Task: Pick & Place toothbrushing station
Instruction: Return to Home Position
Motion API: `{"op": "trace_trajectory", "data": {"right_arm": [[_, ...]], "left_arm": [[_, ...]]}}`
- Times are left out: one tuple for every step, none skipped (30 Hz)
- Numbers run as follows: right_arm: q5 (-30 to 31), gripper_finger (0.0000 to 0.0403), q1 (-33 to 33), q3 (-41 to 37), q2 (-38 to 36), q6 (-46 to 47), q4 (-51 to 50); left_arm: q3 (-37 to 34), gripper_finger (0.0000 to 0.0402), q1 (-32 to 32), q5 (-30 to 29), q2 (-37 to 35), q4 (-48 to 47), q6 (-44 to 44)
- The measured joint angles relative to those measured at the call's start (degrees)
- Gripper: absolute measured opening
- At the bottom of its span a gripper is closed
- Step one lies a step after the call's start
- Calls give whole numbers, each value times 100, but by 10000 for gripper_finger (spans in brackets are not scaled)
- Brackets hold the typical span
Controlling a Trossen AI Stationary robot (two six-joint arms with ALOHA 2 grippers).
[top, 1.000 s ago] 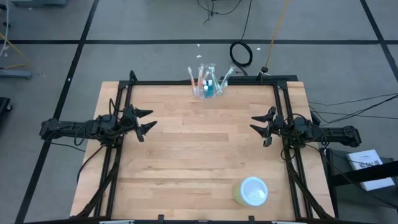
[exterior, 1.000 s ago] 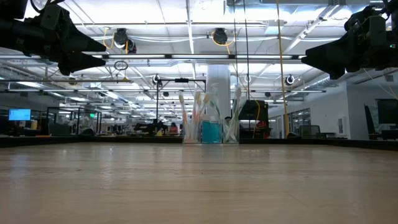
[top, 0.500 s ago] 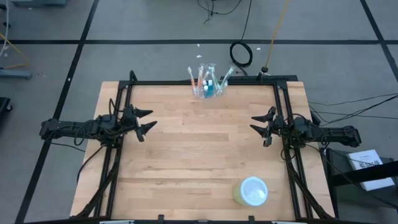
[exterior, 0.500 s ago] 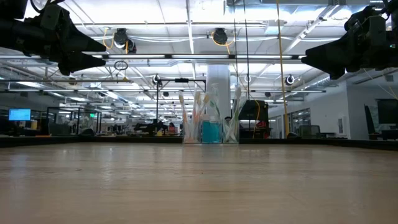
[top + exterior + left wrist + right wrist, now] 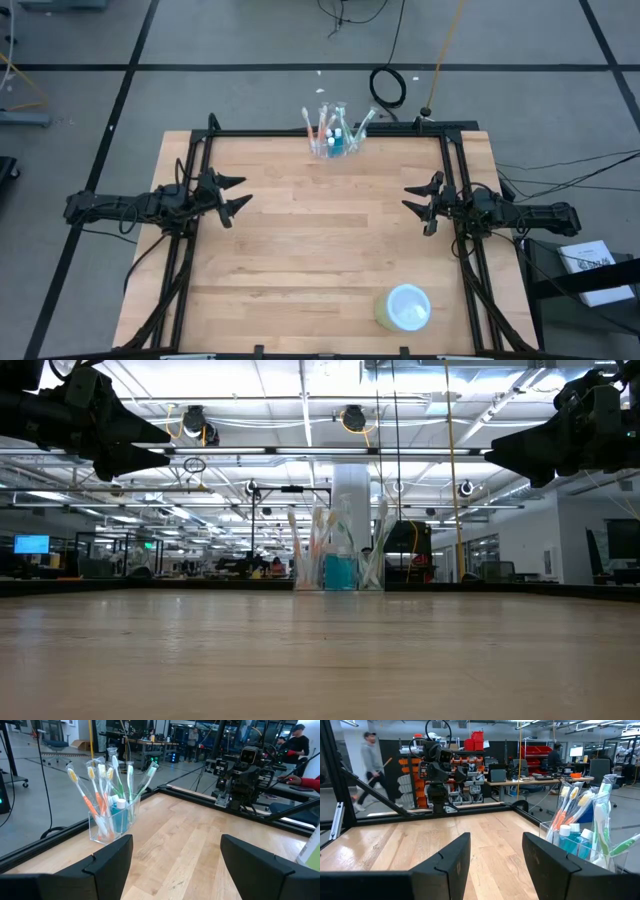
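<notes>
Clear plastic is forming the toothbrushing station [image 5: 336, 140], which is standing upright at the far edge of the wooden bench [image 5: 320, 250], about midway along that edge. Several toothbrushes [image 5: 102, 790] are leaning out of it with their heads up, orange-and-white and green ones among them, and a blue bottle [image 5: 119, 817] with a white cap is sitting among the handles. The left tool [image 5: 246, 191] is hanging in the air well apart from the station, out over the left side of the bench, with its fingers spread wide and gripping nothing. The right tool [image 5: 406, 198] is hanging equally far from the station on the opposite side, likewise released and empty. Both tools are pointing inward across the bench at each other, and the station is standing beyond the gap between them. In the low view both are showing high above the wood, one on each side of the station. A pale round tub [image 5: 404, 307] with a white lid is resting far from the station, near the opposite edge of the bench and on the right tool's side.
</notes>
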Motion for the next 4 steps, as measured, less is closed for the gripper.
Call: {"op": "trace_trajectory", "data": {"right_arm": [[0, 171, -2, -1, 0, 0, -1], [0, 171, 0, 0, 0, 0, 0], [0, 172, -1, -1, 0, 1, 0], [0, 173, 0, -1, 0, 1, 0]], "left_arm": [[0, 308, 0, 0, -1, -1, 0], [0, 308, 0, 0, -1, 1, 0], [0, 308, 0, 0, -1, 1, 0], [0, 308, 0, 0, 0, -1, 0]]}}
